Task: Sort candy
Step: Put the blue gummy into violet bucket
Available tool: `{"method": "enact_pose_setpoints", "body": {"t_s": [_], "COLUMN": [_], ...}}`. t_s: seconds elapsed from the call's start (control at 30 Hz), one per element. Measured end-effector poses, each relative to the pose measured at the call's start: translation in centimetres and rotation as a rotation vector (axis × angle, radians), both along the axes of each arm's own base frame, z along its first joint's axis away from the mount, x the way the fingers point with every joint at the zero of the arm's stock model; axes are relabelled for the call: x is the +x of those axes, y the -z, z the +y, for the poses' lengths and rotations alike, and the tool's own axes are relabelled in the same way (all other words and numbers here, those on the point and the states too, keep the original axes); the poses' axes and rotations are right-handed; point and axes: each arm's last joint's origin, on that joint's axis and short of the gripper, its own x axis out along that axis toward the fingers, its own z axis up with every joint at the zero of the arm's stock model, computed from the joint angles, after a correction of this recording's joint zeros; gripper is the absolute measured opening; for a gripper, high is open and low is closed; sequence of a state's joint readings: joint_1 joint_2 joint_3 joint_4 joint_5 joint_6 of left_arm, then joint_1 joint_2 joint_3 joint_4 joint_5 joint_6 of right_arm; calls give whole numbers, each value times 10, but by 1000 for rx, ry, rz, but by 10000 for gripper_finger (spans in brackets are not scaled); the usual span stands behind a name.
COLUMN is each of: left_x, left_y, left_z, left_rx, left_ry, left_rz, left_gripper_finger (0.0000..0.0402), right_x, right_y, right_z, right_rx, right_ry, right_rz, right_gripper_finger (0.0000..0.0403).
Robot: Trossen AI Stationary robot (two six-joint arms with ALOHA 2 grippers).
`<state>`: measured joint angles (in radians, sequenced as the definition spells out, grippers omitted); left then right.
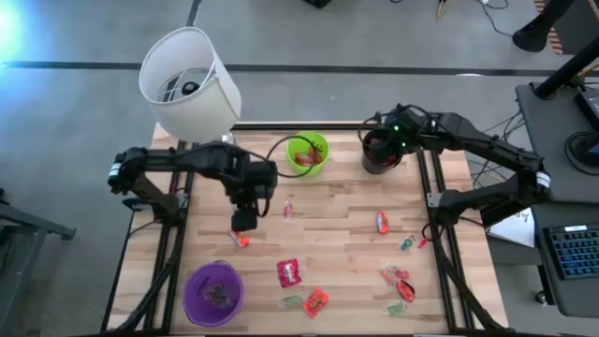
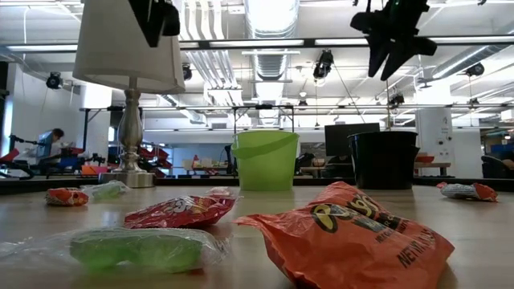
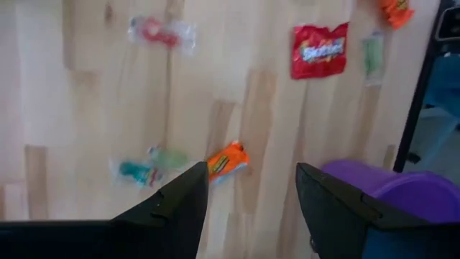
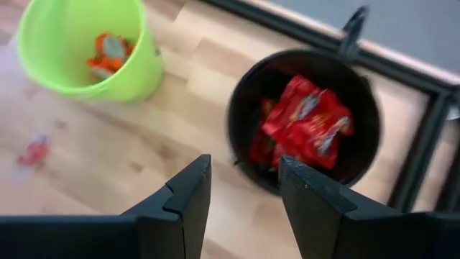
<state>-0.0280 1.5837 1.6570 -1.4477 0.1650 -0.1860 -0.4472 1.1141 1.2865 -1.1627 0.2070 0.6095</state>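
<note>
Wooden table still strewn with candy, some already in cups, left gripper and right gripper both spread, empty.

high: straight down | low: table-level, close | both show green cup

Candy between three cups.

Your right end effector hangs open over the black cup of red packets; green cup sits alongside.
</note>
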Motion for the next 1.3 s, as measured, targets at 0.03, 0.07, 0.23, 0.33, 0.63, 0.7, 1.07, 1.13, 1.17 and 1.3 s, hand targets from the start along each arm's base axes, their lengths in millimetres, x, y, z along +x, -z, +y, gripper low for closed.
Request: {"method": "enact_pose_setpoints", "body": {"t_s": [0.03,0.07,0.23,0.33,0.63,0.7,1.07,1.13,1.17,1.3], "left_x": [2,3,5,6,7,7,7,7,7,7], "left_y": [1,1,0,0,0,0,0,0,0,0], "left_z": [-2,-5,-14,-18,-26,-27,-27,-27,-27,-27], "left_rx": [-1,1,71,98,102,100,100,99,99,101], "left_ry": [4,8,26,22,-13,-16,-18,-18,-18,-12], "left_rz": [-14,-24,-59,-70,-91,-91,-92,-93,-95,-96], "left_gripper_finger": [192,192,192,192,192,192,192,192,192,192], "right_x": [1,2,7,10,9,5,-9,-14,-17,-22], "right_y": [0,0,1,1,4,6,19,26,30,45], "right_z": [3,5,18,27,72,85,159,170,175,193], "right_rx": [10,18,44,91,225,256,337,348,355,398], "right_ry": [-7,-5,-15,-46,-142,-146,-214,-204,-195,-178], "right_rz": [-2,-4,-27,-50,7,57,142,164,174,174], "right_gripper_finger": [155,155,155,155,155,155,155,155,155,155]}}
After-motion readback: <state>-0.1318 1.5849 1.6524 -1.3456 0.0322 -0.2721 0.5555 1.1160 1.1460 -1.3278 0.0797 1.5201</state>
